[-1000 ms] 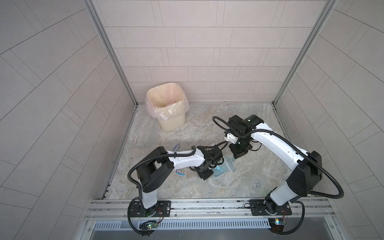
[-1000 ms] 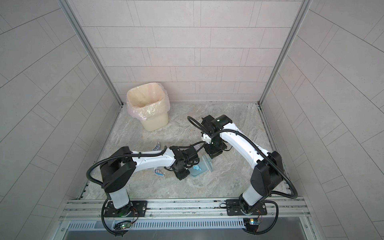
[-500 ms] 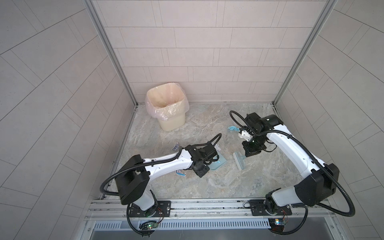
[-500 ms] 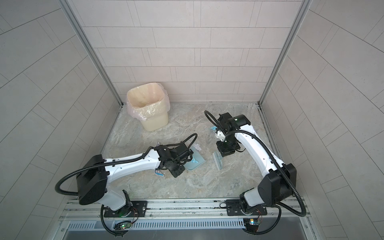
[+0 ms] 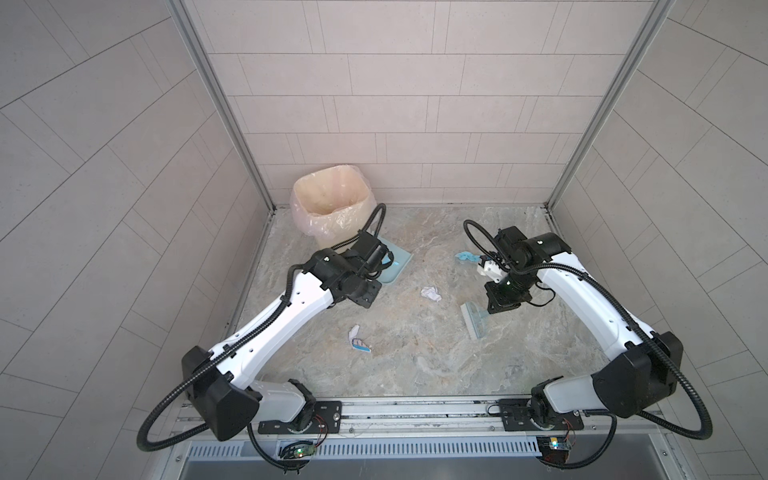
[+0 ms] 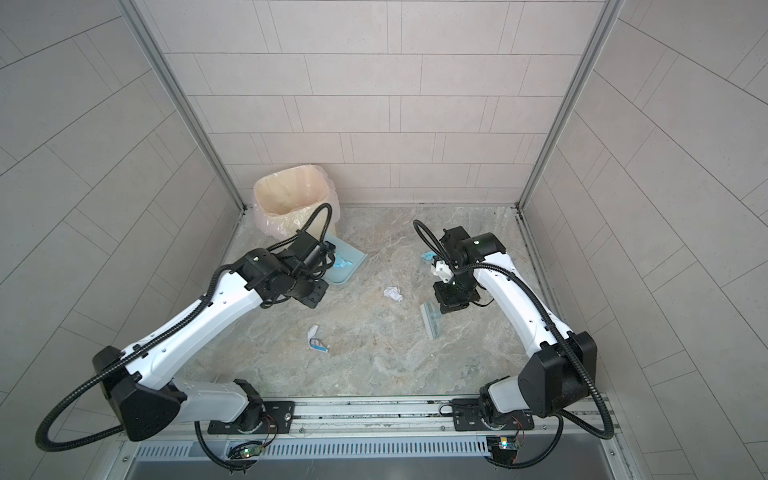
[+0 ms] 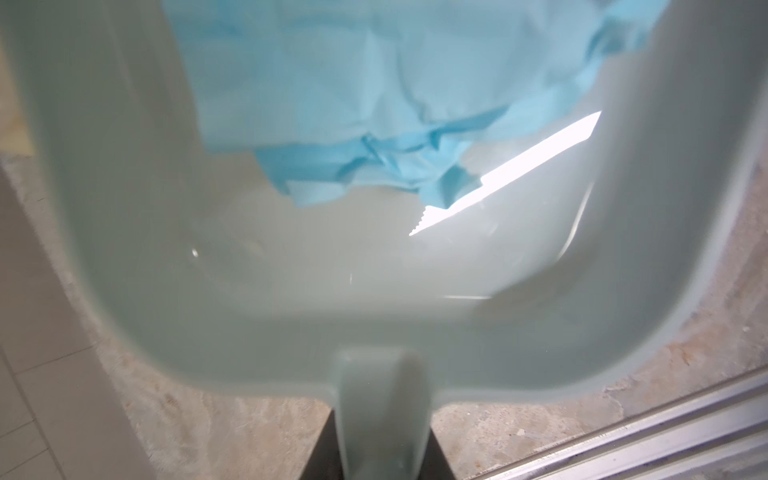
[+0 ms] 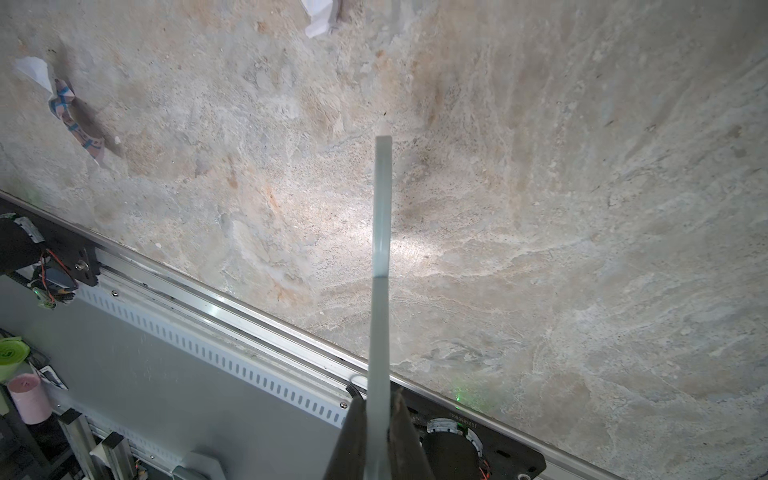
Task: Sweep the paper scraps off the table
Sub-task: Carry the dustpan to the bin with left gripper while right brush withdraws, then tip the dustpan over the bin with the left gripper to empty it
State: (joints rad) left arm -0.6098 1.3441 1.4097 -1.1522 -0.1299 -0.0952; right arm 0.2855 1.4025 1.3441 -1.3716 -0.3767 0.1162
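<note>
Three paper scraps (image 5: pixel 430 293) loose on the worktop (image 5: pixel 415 374) in both top views: light blue scrap (image 5: pixel 464 257) right of centre, just beside the right arm's wrist; white crumpled scrap mid-frame; printed scrap (image 5: pixel 358 338) lower, left of centre. A fourth, also light blue (image 7: pixel 374 104), lies inside the dustpan (image 5: pixel 400 266) (crumpled, filling the top of the left wrist view). Left end effector (image 7: pixel 382 449) clenched on the dustpan handle, pan just beside the lined bin (image 5: pixel 330 203) at upper left of the worktop. Right end effector (image 8: pixel 379 440) grasping the brush (image 5: pixel 474 322) by its handle, bristle end low at centre right; can't tell if bristles touch the worktop.
</note>
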